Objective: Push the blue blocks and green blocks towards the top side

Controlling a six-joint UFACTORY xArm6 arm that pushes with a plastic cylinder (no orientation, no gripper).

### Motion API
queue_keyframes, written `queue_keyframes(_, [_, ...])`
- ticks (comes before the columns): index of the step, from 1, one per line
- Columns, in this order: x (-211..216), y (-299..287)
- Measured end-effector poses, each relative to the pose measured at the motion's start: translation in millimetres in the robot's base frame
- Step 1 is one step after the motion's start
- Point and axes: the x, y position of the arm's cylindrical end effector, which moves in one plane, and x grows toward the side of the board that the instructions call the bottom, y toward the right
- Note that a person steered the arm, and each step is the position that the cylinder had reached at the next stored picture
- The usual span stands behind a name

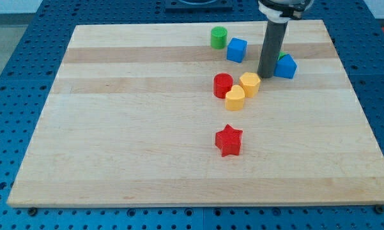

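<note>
A green cylinder (218, 37) and a blue cube (236, 49) sit near the view's top, right of centre. A second blue block (285, 66) lies further right, with a sliver of a green block (282, 56) showing at its upper left, mostly hidden by the rod. My tip (265, 75) rests on the board just left of that blue block and just upper right of the yellow hexagon (249, 84).
A red cylinder (223, 85), the yellow hexagon and a yellow heart-shaped block (234, 98) cluster below the blue cube. A red star (229, 140) lies lower, near the middle. The wooden board (115, 128) sits on a blue perforated table.
</note>
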Motion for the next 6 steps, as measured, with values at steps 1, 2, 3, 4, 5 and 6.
queue_keyframes(1, [41, 46])
queue_keyframes(2, [34, 80])
queue_keyframes(3, [3, 55])
queue_keyframes(4, [-51, -39])
queue_keyframes(5, [-54, -102])
queue_keyframes(6, [-35, -131])
